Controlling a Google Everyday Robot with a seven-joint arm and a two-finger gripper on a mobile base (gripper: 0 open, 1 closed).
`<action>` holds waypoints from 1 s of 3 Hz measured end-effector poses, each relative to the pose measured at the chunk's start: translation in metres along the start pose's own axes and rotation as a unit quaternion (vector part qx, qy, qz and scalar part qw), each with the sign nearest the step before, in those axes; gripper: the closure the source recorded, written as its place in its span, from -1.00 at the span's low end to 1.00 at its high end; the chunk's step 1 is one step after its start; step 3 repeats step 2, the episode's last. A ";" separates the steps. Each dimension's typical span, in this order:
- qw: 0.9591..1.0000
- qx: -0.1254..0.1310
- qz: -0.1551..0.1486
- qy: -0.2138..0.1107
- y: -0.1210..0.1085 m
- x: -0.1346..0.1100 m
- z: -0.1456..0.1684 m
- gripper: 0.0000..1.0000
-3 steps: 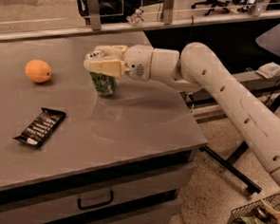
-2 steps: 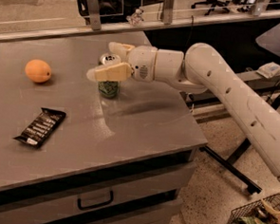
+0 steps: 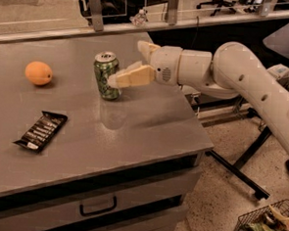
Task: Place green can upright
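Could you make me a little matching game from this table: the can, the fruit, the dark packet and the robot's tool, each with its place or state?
1. green can
2. orange
3. dark packet
4. tool

A. lying flat, nearest the camera
B. open, just right of the can
C. standing upright in the middle
D. far left, behind the packet

Pairs: 1-C, 2-D, 3-A, 4-B

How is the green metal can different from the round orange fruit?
The green can stands upright, a cylinder; the orange fruit is a ball. The can is mottled, silver-topped; the fruit is plain. The open gripper is beside the can only. Both sit on the grey table.
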State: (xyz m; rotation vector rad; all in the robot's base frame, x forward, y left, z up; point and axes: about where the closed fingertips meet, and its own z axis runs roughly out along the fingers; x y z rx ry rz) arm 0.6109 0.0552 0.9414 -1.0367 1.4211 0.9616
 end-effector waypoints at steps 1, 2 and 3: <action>0.998 0.047 -0.015 0.028 -0.009 -0.005 -0.033 -1.00; 0.998 0.047 -0.015 0.028 -0.009 -0.005 -0.033 -1.00; 0.998 0.047 -0.015 0.028 -0.009 -0.005 -0.033 -1.00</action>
